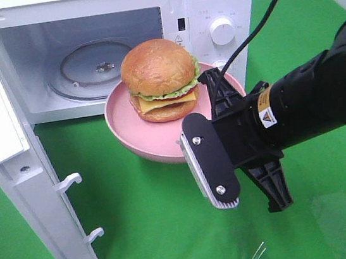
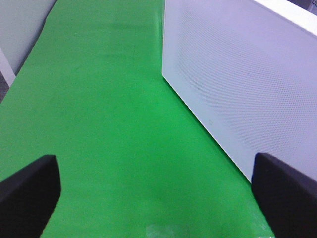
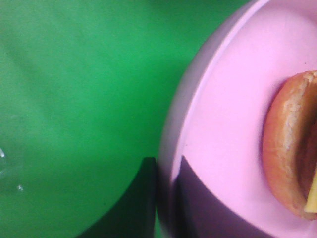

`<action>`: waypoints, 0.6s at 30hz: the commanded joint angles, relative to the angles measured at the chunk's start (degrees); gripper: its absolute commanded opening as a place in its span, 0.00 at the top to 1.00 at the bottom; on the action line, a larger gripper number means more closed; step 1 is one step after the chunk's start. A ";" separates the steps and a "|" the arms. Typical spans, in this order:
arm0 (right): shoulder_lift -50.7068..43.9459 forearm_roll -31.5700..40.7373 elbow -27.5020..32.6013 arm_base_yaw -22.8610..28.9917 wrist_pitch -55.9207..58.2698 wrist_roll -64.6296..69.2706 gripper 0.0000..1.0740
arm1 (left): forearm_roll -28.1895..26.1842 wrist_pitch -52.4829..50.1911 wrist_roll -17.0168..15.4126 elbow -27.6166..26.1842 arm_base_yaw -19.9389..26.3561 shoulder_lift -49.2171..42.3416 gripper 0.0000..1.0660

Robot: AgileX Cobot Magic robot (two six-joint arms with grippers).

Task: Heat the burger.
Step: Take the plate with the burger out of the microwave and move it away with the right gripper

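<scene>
Pink plate [image 1: 126,113] with burger [image 1: 160,80] in right claw [image 3: 166,198].

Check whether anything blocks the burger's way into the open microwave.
Nothing visible does. The glossy brown burger sits on the pink round plate, gripped by the right gripper. The white microwave door stands wide open; its glass turntable is bare.

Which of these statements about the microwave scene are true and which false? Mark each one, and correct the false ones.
1. The microwave door stands open. True.
2. The burger already sits on the glass turntable. False: it rests on the pink plate, held in front of the opening.
3. The right gripper is clamped on the plate's rim. True.
4. The left gripper holds the door. False: it is open and holds nothing.
5. The cloth is blue. False: it is green.
</scene>
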 commanded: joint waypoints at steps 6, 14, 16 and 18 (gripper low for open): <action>-9.63 -0.69 5.56 -0.11 -0.97 4.07 1.00 | -0.29 -0.40 -0.11 0.17 0.23 -1.20 0.09; -15.24 -1.49 8.31 -0.11 5.67 11.92 1.00 | -0.29 -0.40 -0.11 0.17 0.23 -1.20 0.09; -16.44 -3.78 8.77 -0.11 8.08 14.90 1.00 | -0.29 -0.40 -0.11 0.17 0.23 -1.20 0.09; -17.13 -5.04 8.94 -0.11 9.05 16.67 1.00 | -0.29 -0.40 -0.11 0.17 0.23 -1.20 0.09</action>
